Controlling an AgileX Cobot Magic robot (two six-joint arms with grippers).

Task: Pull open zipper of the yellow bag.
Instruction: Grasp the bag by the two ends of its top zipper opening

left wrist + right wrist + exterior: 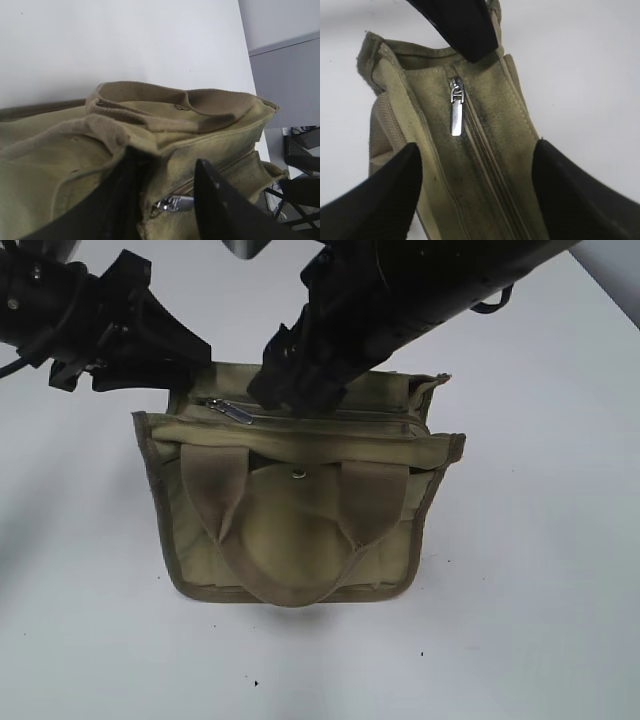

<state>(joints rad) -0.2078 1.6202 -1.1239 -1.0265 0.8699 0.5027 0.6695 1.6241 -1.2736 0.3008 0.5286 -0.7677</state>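
So going left to right in the outside view: the left gripper (185, 365) sits at the top left corner of the yellow bag (300, 540), and its wrist cam shows the dark fingers pinching a fold of canvas at that end, so I'd say it's anchoring the bag. Just right of it lies the silver pull tab (232, 412), flat on the zipper (330, 418), and the track looks fully closed all the way along. Further right, the right gripper (300, 390) comes down onto the top panel around the middle; in its own view the fingers (375, 200) are spread wide, straddling the top of the bag with nothing between them yet. The bag itself stands upright on the white table (540, 590), handles (285, 570) drooping down the front face toward the camera. My read: this is the reach-for-the-tab step, pulling not started. Next the right gripper needs to shift toward the left end, line up on the tab and pinch it, which looks fiddly since it's small and lying flat. The zipper's long axis runs left-right along the bag's top edge, and the tab points right along the track, so the pull should go rightward, away from the held corner.
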